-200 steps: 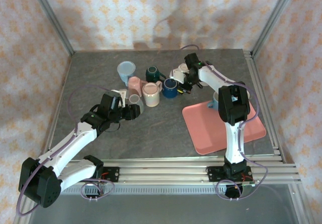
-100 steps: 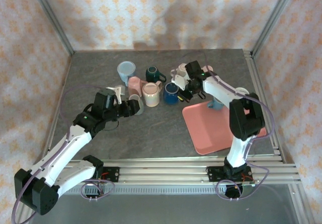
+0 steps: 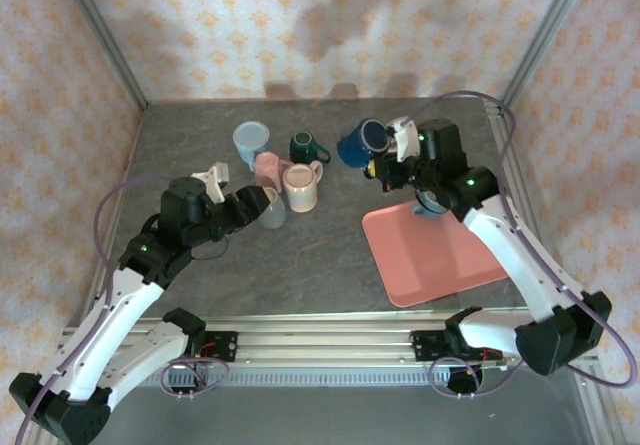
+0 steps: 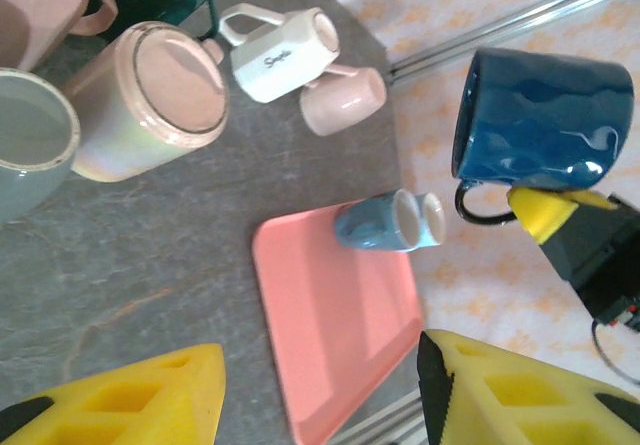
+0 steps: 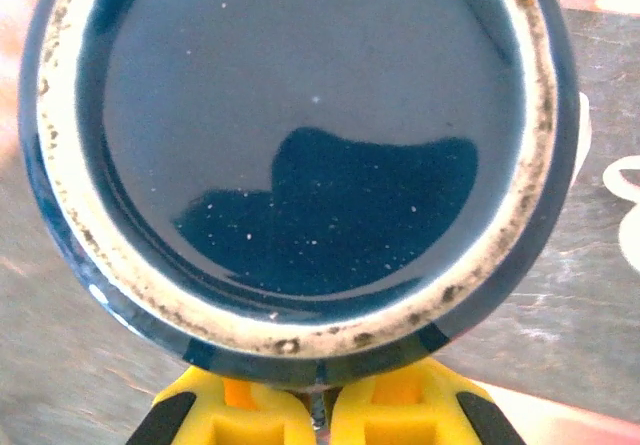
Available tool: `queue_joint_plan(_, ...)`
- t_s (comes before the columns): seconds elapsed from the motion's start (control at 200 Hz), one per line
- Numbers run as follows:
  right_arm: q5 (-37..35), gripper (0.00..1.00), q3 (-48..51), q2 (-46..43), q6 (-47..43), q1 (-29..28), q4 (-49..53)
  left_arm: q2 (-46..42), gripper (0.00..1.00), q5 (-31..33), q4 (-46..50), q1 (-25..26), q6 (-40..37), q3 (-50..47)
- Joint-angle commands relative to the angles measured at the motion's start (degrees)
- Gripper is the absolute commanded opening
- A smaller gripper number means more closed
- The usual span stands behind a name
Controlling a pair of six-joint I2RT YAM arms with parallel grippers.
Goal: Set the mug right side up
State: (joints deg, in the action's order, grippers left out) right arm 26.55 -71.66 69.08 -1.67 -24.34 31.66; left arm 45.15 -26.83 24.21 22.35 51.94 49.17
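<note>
The right gripper (image 5: 320,410) pinches the blue mug (image 3: 358,143) by its handle, high over the far side of the table (image 3: 190,150), so there is room to turn it, while the left gripper (image 4: 320,365) hangs open and empty.

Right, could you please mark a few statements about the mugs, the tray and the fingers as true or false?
1. The right fingers hold the dark blue mug up off the table. True.
2. The pink tray has nothing on it. False: a light blue mug lies on its side on it.
3. The left fingers are clamped on the grey mug. False: they stand open with nothing between them.
4. A white mug lies on its side on the table. True.
</note>
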Motion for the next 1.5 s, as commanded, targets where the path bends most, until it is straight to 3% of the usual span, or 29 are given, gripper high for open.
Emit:
queue_joint_plan(0.0,3.5,0.00,-4.0,-1.0,19.3,-0.2,-3.2,-1.6,0.54,-1.0,-1.0,-0.4,7.7,2.8)
queue_joint_plan(0.36,6.5,0.00,-5.3,-1.0,39.6,-2.3,-10.4,-4.0,0.50,1.3,-5.5,-0.3,26.7,-1.3)
queue_joint_plan(0.596,5.1,0.00,-3.1,-0.9,49.8,-4.6,-17.0,-3.8,0.50,1.1,-11.5,-0.3,33.4,-3.9)
queue_joint_plan(1.131,-2.5,0.00,-2.8,4.6,61.6,-14.4,-29.7,-7.9,0.45,6.0,-21.1,0.7,44.3,-8.9)
queue_joint_plan(1.496,-1.5,0.00,-6.0,9.3,64.0,-17.8,-32.1,-6.0,0.47,9.9,-27.4,3.0,47.6,-9.4)
